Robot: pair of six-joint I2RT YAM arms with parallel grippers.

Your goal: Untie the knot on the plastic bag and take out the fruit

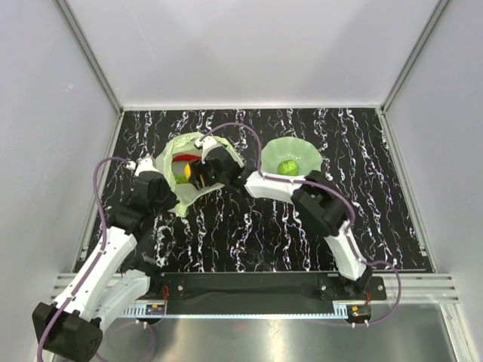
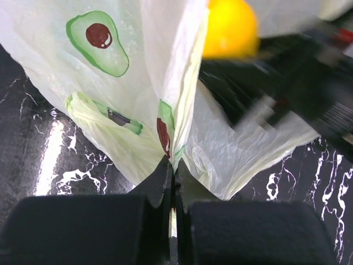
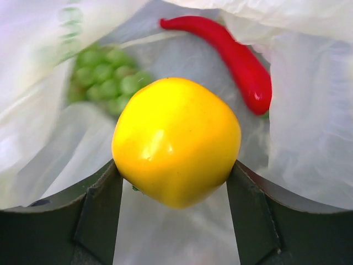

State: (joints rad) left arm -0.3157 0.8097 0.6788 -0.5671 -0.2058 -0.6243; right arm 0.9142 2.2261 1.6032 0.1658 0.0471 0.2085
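well, my right hand is clamped across the widest part of the yellow fruit, inside the plastic bag on the desk; it looks smooth, light, probably slippery. my left hand is pinched together on the bag's thin, limp film.

The top camera looks steeply down from above and behind the arm bases, far enough back to take in the whole bench. The left wrist camera sits low and close, facing along the left fingers at the plastic bag; the right wrist camera looks past the right fingers into that bag, very near. All three share the yellow fruit.
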